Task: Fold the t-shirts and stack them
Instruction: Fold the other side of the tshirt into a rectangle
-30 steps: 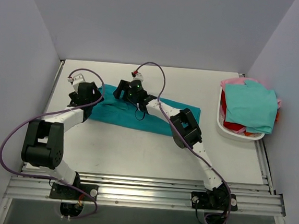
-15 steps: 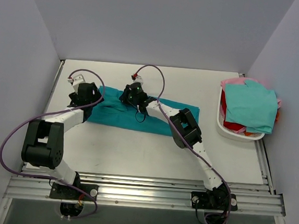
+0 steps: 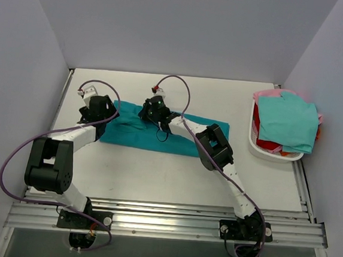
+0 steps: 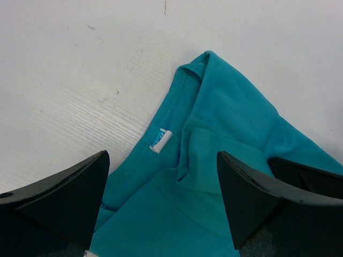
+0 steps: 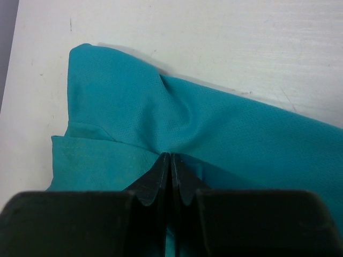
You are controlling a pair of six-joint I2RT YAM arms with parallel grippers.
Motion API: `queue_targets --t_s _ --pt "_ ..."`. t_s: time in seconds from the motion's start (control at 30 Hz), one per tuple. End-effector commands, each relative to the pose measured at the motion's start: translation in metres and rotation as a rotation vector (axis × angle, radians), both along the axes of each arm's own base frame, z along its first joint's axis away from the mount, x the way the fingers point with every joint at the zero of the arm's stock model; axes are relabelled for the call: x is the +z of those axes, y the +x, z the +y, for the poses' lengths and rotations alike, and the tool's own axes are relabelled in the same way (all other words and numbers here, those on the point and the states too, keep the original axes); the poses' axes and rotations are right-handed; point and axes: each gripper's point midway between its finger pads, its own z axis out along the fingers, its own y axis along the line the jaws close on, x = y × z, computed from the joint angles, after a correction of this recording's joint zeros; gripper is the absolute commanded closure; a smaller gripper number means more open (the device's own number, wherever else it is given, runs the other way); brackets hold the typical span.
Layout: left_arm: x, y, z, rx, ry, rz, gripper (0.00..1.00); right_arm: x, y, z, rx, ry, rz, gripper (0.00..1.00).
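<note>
Teal t-shirt [image 3: 159, 136] pinched by the right pincer [image 5: 170, 160], with the left pincer [image 4: 161, 168] spread above its collar.

The teal t-shirt is laid out as a long band across the middle of the desk [image 3: 155, 175]. The right pincer's fingertips are pressed together on a puckered fold near the shirt's far edge. The left pincer is held wide open over the shirt's left end, where the collar and a small white label [image 4: 161, 141] are framed between its fingers; nothing is gripped by it. An aqua-green t-shirt [image 3: 289, 121] is piled over red [image 3: 265, 143] and pink [image 3: 264, 93] ones in the white basket [image 3: 265, 155] at the desk's right edge.
</note>
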Motion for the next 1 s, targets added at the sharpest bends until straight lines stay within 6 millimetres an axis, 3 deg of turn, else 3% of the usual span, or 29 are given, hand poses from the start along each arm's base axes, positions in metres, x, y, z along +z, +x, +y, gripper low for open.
queue_targets --t_s 0.0,0.2,0.57,0.6,0.7,0.73,0.77,0.97 --pt "0.014 0.008 0.001 0.006 -0.017 -0.062 0.11 0.073 -0.004 0.002 0.013 0.047 -0.099 1.0" --pt "0.015 0.008 0.001 0.007 -0.017 -0.068 0.11 0.104 -0.017 -0.001 0.017 0.044 -0.153 1.0" --pt "0.012 0.01 0.003 0.014 -0.008 -0.049 0.11 0.109 -0.037 -0.002 0.029 0.012 -0.149 1.0" --pt "0.021 0.018 0.003 0.018 -0.006 -0.061 0.11 0.108 -0.041 -0.001 0.031 0.006 -0.145 0.95" --pt "0.013 0.031 0.001 -0.002 0.023 -0.013 0.1 0.103 -0.05 -0.006 0.024 -0.015 -0.133 0.47" --pt "0.025 0.044 -0.001 -0.011 0.025 -0.019 0.1 0.107 -0.052 -0.009 0.016 -0.017 -0.136 0.36" --pt "0.014 0.049 -0.002 -0.018 0.03 0.014 0.1 0.099 -0.056 -0.013 0.017 -0.03 -0.124 0.35" --pt "0.021 0.089 -0.017 -0.078 -0.002 0.0 0.11 0.105 -0.06 -0.032 -0.014 -0.068 -0.149 0.36"
